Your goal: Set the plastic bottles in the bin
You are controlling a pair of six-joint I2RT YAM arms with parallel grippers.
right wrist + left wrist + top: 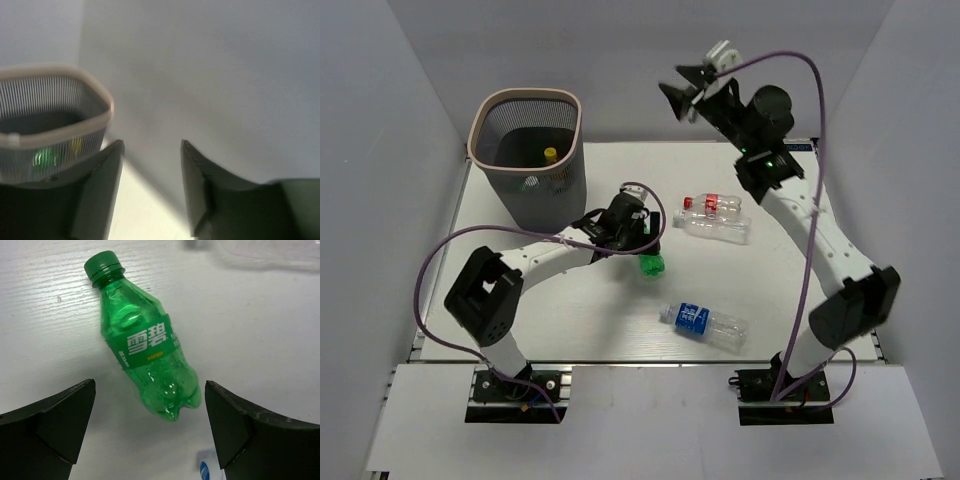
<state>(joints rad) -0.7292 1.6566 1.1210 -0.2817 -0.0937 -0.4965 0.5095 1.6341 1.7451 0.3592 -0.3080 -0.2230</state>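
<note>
Slippage was your risk: your left gripper (150, 386) hung spread wide over the green bottle (145, 350) lying on the table (260, 340), apparently nearer its rounded base, so closing could squirt it away. Your right gripper (152, 145) gaped empty, raised apart from the bin (526, 93).

White table (570, 320), faint grain lines visible in left wrist view. Grey mesh bin (535, 195) stands upright at far-left corner. 4 bottles lie on their sides on the top:
- green bottle (652, 265), approx centre, cap on, green label w/ white lettering.
- red-label bottle (712, 205), far side, right of centre, cap pointing left.
- clear bottle (720, 230), just beside it on the near side, roughly parallel; touching or not, can't tell.
- blue-label bottle (705, 322), toward near edge, right of centre, cap left, well apart from the pair.
</note>
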